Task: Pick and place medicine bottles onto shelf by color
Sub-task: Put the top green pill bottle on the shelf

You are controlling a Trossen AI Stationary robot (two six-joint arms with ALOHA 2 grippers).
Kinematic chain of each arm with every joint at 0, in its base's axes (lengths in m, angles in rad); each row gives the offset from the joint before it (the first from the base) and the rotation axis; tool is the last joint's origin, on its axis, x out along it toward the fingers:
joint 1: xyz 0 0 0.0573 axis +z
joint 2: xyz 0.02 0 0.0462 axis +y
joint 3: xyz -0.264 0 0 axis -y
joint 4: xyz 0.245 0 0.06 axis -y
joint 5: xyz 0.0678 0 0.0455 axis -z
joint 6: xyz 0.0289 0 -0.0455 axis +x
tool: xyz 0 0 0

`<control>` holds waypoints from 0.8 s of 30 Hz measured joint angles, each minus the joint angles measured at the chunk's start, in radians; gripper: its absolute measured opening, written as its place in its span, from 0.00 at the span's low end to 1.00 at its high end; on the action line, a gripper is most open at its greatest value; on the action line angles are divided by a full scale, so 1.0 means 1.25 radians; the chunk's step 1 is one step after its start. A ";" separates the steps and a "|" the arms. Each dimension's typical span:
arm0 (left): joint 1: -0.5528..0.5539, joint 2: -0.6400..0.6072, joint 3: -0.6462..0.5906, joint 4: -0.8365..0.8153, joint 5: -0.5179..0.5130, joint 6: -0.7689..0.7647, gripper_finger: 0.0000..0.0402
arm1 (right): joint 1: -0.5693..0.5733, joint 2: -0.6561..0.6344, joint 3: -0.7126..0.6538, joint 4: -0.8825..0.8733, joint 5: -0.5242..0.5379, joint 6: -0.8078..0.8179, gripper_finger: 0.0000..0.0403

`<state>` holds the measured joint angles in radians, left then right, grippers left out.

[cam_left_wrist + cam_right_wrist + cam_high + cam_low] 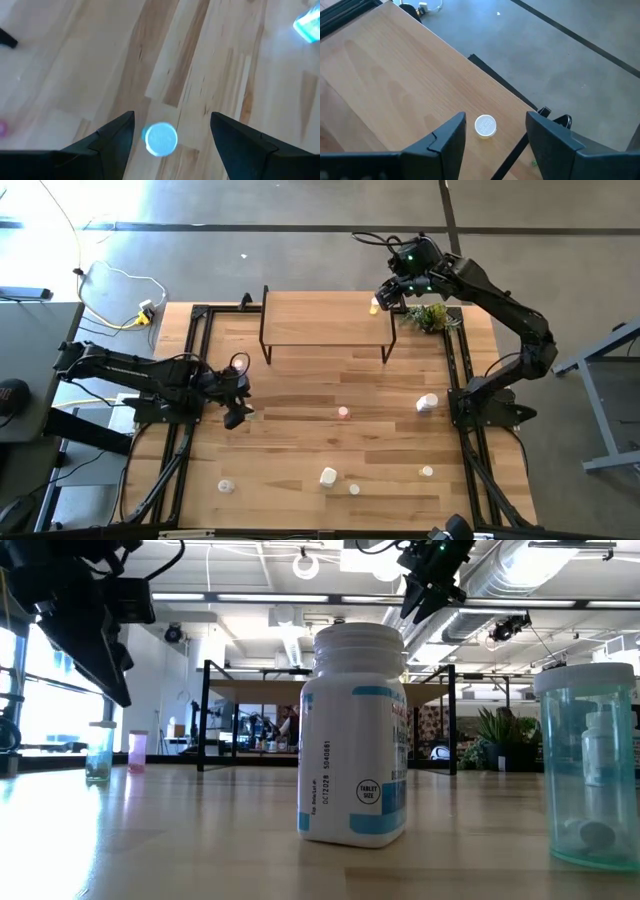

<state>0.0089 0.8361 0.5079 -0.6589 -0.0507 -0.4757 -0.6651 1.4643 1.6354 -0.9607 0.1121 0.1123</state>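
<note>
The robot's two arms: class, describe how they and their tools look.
Both arms are dark, jointed links. The right arm shows a small green light near its wrist. Each tool, left tool and right tool, ends in two dark, tapering, wedge-shaped fingers.

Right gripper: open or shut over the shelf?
Open. The right gripper hangs above the shelf, its fingers spread either side of a small bottle standing near the corner, not touching it.

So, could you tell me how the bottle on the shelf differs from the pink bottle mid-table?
The yellow bottle stands on the shelf, under the open right gripper; the pink bottle stands on the tabletop, with no gripper near. Their tints differ. Both are small and upright.
</note>
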 joint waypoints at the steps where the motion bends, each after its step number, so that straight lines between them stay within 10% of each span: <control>1: -0.005 0.005 0.000 -0.008 -0.002 -0.013 0.62 | 0.000 0.000 0.000 0.000 0.000 0.000 0.49; 24: -0.047 0.191 0.000 -0.018 -0.050 -0.157 0.62 | 0.000 0.000 0.000 0.000 -0.009 -0.006 0.49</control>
<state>-0.0498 1.0746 0.5079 -0.6814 -0.1131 -0.6722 -0.6651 1.4643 1.6355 -0.9607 0.1013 0.1043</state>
